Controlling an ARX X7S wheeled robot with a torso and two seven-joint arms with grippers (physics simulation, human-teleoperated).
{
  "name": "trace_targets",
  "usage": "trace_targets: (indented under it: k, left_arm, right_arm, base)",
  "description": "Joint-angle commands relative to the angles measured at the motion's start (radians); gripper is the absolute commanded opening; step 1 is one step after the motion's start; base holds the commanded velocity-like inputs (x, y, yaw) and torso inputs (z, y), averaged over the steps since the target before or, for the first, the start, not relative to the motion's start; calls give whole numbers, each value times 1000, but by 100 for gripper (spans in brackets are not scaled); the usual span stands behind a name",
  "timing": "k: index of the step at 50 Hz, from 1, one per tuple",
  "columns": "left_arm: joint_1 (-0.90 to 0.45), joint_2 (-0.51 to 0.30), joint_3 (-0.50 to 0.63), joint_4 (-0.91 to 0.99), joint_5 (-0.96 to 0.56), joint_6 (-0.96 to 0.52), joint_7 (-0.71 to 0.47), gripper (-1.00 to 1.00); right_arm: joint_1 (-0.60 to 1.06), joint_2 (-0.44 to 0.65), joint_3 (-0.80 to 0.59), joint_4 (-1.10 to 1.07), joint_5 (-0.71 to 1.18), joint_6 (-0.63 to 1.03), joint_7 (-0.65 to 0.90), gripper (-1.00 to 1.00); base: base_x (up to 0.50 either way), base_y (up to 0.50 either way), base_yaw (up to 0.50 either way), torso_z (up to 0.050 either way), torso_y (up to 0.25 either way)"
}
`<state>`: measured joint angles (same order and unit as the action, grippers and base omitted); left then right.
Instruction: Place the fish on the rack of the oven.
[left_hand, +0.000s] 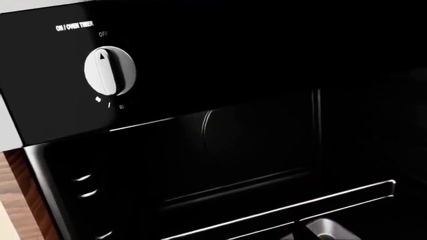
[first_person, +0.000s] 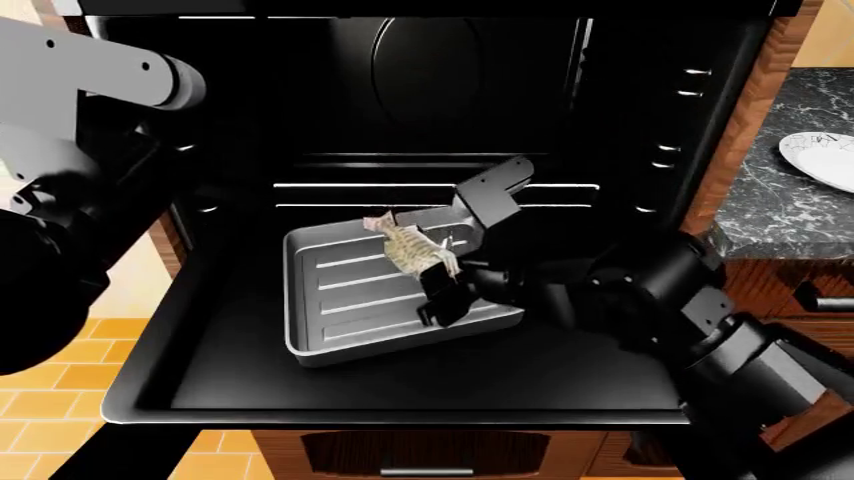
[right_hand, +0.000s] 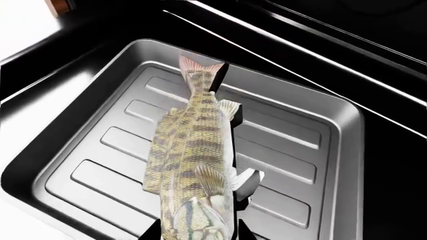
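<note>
Much of the oven (first_person: 400, 90) cavity was lost in darkness; only the round fan disc (first_person: 427, 70) on its far wall and the rack (first_person: 441, 185) bars caught light. The left gripper never showed, so whether it was spread or pressed together could not be told; its wrist camera faced a white knob (left_hand: 109, 70) on the black control panel. The left arm (first_person: 80, 110) was raised at the left, cut off by the edge of the head view. The right arm reached forward over the lowered door (first_person: 400, 375), its right gripper (first_person: 441, 265) pinching the fish (right_hand: 193, 155), head end mostly hidden. The fish hung over a metal tray (first_person: 314, 330) resting on the door, tail pointing toward the cavity.
</note>
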<state>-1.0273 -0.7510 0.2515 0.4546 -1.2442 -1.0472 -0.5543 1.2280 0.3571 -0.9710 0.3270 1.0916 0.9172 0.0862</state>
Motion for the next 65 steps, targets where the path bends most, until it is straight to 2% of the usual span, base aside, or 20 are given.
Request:
trace_targets:
  k: [1, 37, 38, 52, 65]
  left_arm:
    - [10, -2, 4, -4, 11, 11, 7, 100]
    - [8, -7, 13, 1, 13, 19, 3, 100]
    - [8, -7, 14, 1, 13, 19, 3, 100]
    - [5, -5, 14, -1, 10, 24, 3, 100]
    - [13, -23, -12, 28, -37, 18, -25, 100]
  right_arm:
    - [4, -18, -17, 39, -29, -4, -31, -100]
    - [-4, -12, -36, 29, -36, -4, -28, -100]
    - [-4, -11, -38, 25, -37, -3, -31, 100]
    - [9, 6, -24, -13, -24, 7, -7, 100]
    - [8, 81, 48, -190, 66, 61, 119, 100]
  base:
    - [0, 0, 0, 0, 0]
    - [0, 0, 0, 0, 0]
    - [0, 0, 0, 0, 0]
    - [0, 0, 0, 0, 0]
    - [0, 0, 0, 0, 0]
